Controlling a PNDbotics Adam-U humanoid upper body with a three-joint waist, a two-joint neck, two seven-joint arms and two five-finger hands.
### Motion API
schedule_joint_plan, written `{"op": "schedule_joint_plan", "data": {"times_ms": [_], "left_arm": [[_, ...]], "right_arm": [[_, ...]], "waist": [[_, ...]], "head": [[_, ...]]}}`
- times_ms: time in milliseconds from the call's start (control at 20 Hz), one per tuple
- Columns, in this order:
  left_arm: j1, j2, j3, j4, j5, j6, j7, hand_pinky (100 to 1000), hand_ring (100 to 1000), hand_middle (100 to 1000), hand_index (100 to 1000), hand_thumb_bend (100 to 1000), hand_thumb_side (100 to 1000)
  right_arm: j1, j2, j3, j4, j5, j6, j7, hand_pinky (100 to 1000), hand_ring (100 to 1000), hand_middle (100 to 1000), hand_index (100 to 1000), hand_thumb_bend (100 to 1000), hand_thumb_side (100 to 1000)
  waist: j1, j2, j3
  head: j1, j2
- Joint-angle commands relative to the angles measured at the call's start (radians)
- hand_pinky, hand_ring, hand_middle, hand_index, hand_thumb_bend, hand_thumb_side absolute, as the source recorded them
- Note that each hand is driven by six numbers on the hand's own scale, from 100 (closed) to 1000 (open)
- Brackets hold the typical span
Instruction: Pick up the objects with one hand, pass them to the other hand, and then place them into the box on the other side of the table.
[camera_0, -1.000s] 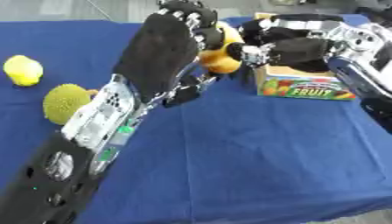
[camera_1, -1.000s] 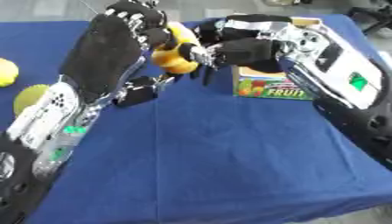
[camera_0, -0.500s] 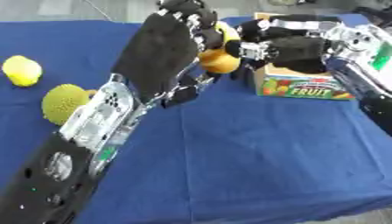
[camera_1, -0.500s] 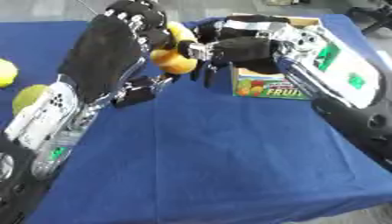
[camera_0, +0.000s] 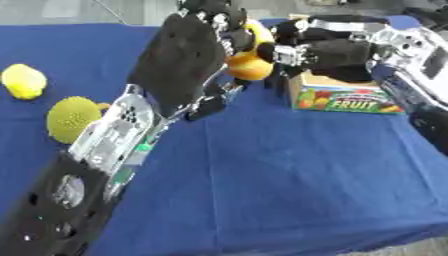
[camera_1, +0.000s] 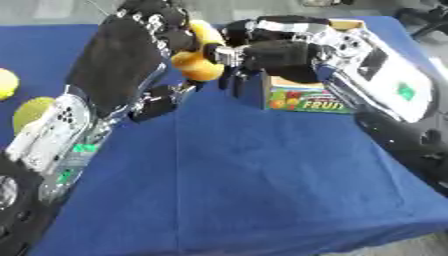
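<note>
Left eye view: the left hand (camera_0: 179, 60) rises from the lower left to the upper middle of the frame, its back toward the camera, fingers curled round a yellow-orange fruit (camera_0: 248, 65) held above the blue surface (camera_0: 289, 175). The right hand (camera_0: 328, 47) comes in from the upper right and meets the fruit from the other side; whether its fingers have closed on it cannot be told. Just below the right hand stands the box (camera_0: 346, 97) printed FRUIT, right of centre. A yellow lemon-like fruit (camera_0: 24, 81) lies at the left edge, and a green-yellow bumpy ball (camera_0: 73, 118) lies below it, beside the left forearm.

Right eye view: the fruit shows between the two hands at upper centre, the left fingers (camera_1: 179, 35) wrapped over its top, the right hand's dark fingers (camera_1: 254, 52) touching its right side.
</note>
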Motion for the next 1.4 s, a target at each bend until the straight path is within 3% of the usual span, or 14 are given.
{"op": "schedule_joint_plan", "data": {"times_ms": [50, 550, 1000, 1150, 1400], "left_arm": [[-0.009, 0.008, 0.024, -0.003, -0.014, 0.047, 0.022, 885, 811, 774, 882, 1000, 101], [-0.003, 0.023, 0.022, -0.01, 0.029, 0.113, 0.109, 884, 807, 760, 882, 1000, 153], [-0.004, 0.039, 0.015, -0.024, 0.029, 0.076, 0.118, 890, 818, 772, 882, 1000, 156], [-0.004, 0.04, 0.016, -0.024, 0.015, 0.057, 0.109, 898, 826, 772, 873, 1000, 278], [-0.002, 0.04, 0.016, -0.024, 0.001, 0.036, 0.1, 901, 830, 773, 879, 1000, 317]], "right_arm": [[-0.006, -0.019, -0.014, -0.021, -0.013, -0.005, -0.006, 438, 546, 484, 520, 100, 433], [0.014, -0.036, -0.02, -0.021, -0.001, -0.005, -0.031, 432, 539, 476, 510, 100, 395], [0.026, -0.043, -0.023, -0.021, -0.002, 0.004, -0.046, 428, 535, 474, 507, 100, 392], [0.027, -0.044, -0.025, -0.021, -0.004, 0.008, -0.052, 425, 533, 472, 504, 100, 390], [0.028, -0.045, -0.029, -0.021, -0.013, 0.012, -0.063, 424, 532, 472, 504, 100, 396]], "waist": [[-0.01, -0.002, -0.003], [-0.01, -0.004, -0.006], [-0.01, -0.004, -0.005], [-0.01, -0.004, -0.004], [-0.009, -0.004, -0.005]], "head": [[0.002, -0.001], [0.008, -0.003], [0.005, -0.001], [0.005, -0.002], [0.003, -0.002]]}}
